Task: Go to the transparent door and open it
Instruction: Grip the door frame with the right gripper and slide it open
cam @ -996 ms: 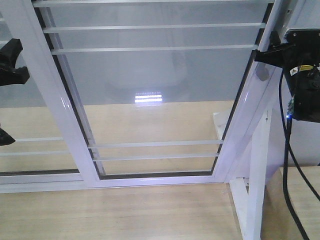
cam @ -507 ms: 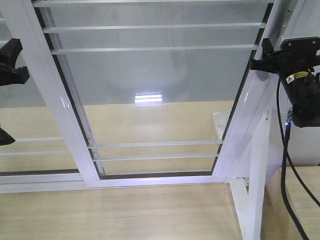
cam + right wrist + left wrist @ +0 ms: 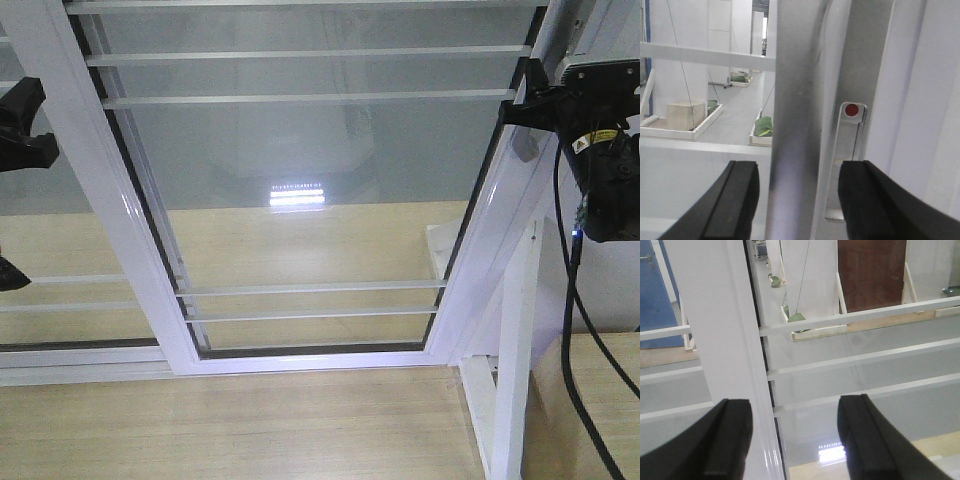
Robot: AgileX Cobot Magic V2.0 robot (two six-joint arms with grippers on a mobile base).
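The transparent door (image 3: pixel 310 160) fills the front view, a glass panel with thin white bars in a glossy white frame. Its grey metal handle (image 3: pixel 522 146) is on the right upright. My right gripper (image 3: pixel 522 105) is open at that upright. In the right wrist view the handle (image 3: pixel 795 115) stands upright between the right gripper's (image 3: pixel 797 200) spread jaws, with a gap on each side. My left gripper (image 3: pixel 795 440) is open in front of the door's left upright (image 3: pixel 722 340) and holds nothing. One of its fingers (image 3: pixel 22 125) shows at the left edge of the front view.
A lock plate with a red dot (image 3: pixel 852 110) sits beside the handle. A bare white post with a triangular brace (image 3: pixel 520 330) stands right of the door. A similar glass panel (image 3: pixel 60 300) lies behind on the left. A black cable (image 3: pixel 572 330) hangs from the right arm.
My right gripper has shifted slightly left toward the door's right upright, dipped, then risen a little. The left gripper and the door have not moved.
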